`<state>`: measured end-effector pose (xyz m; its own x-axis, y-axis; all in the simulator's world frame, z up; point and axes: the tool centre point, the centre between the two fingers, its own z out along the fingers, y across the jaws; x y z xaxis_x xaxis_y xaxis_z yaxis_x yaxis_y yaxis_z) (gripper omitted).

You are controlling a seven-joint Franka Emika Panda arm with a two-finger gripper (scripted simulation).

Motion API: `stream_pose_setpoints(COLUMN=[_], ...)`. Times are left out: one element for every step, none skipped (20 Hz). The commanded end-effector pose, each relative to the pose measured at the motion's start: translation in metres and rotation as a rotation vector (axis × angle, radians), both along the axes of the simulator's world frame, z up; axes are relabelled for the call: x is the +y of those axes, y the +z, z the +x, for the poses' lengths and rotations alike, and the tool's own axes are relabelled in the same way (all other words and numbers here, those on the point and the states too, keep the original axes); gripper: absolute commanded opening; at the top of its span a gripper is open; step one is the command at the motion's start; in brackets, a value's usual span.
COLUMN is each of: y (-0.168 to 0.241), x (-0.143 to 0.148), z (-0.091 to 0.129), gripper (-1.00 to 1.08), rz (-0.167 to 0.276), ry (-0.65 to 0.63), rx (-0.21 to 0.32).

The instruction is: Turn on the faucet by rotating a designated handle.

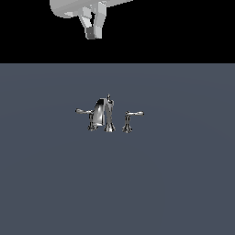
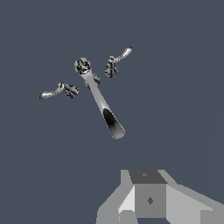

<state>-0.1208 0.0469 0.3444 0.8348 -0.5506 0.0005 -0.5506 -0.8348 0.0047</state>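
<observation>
Overhead, faucet spout's mouth is hidden.

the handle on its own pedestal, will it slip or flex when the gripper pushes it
The handle looks like polished chrome, so probably slick under the fingers. It appears rigid, unlikely to flex. Being a short lever on a slim pedestal, it likely swings around its post rather than tipping.
</observation>
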Motion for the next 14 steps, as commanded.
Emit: stream_pose_setpoints(y=[-0.015,-0.021,-0.027,-0.033,-0.039,-0.045,-0.051,-0.057,-0.063,-0.069,-0.075,-0.081,-0.087,-0.093], x=[0.0,-0.001,-0.002,-0.002,-0.004,-0.005,-0.006,-0.007,-0.009,-0.011,-0.013,-0.015,-0.017,-0.02], z=[0.015,0.022,0.028,0.034,0.04,0.046,0.052,0.058,0.063,0.069,0.075,0.081,0.087,0.093], gripper=[-1.0,-1.0,-1.0,-1.0,-1.0,-1.0,-1.0,-1.0,-1.0,-1.0,-1.0,-1.0,-1.0,-1.0], rz=[0.002,0.002,0.002,0.003,0.003,0.003,0.004,0.004,0.004,0.004,0.004,0.004,0.004,0.004], ry=[-0.063,-0.088,-0.112,-0.137,-0.161,-0.186,-0.21,-0.235,-0.259,-0.284,-0.309,-0.334,-0.359,-0.384], rx=[-0.001,-0.001,-0.001,-0.001,-0.001,-0.001,-0.002,-0.002,-0.002,-0.002,-0.002,-0.002,-0.002,-0.002])
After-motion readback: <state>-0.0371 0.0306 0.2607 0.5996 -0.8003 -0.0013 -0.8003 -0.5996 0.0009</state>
